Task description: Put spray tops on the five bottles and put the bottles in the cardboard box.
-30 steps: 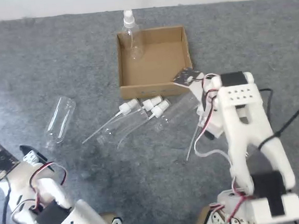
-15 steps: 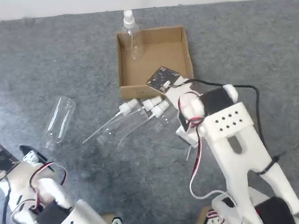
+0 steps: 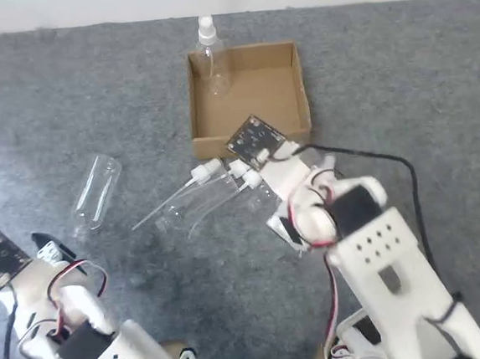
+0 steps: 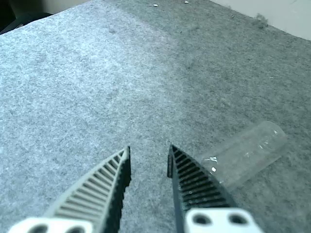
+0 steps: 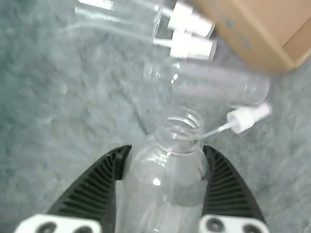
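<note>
My right gripper (image 5: 166, 148) is shut on a clear uncapped bottle (image 5: 167, 174), its open neck pointing away from the wrist. Just past the neck lie a loose spray top (image 5: 248, 116) with its tube, another clear bottle (image 5: 214, 85) and two more spray tops (image 5: 194, 46). From above, the right gripper (image 3: 288, 226) sits in front of the cardboard box (image 3: 298, 74), beside the spray tops (image 3: 208, 171). A capped bottle (image 3: 211, 60) stands in the box's far left corner. My left gripper (image 4: 148, 153) is open above bare carpet, a lying bottle (image 4: 245, 155) off to its side.
Grey carpet covers the whole table. A lone clear bottle (image 3: 96, 190) lies left of the middle cluster. The left arm (image 3: 68, 329) sits at the near left corner. A black cable (image 3: 390, 162) loops off the right arm.
The right arm has swung left from the box's front right corner to the bottles and spray tops in the middle. The left arm has not moved.
</note>
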Motion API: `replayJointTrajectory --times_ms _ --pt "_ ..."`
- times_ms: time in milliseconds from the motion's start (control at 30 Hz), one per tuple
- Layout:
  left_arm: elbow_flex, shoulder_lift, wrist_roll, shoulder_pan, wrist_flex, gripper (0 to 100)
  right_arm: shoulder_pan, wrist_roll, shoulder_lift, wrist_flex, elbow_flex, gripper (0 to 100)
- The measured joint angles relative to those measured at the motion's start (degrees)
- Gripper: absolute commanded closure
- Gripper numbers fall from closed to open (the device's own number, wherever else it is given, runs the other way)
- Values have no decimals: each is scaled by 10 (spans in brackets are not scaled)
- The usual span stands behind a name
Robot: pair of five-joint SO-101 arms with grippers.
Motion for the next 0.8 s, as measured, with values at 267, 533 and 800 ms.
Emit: replayJointTrajectory --times_ms 267,533,800 --pt "0 0 0 0 0 877 -1 0 -114 -111 94 876" --pt "0 0 0 0 0 877 -1 -1 -185 -228 202 876" --pt "0 0 0 0 0 877 -1 -1 -258 -311 315 876"
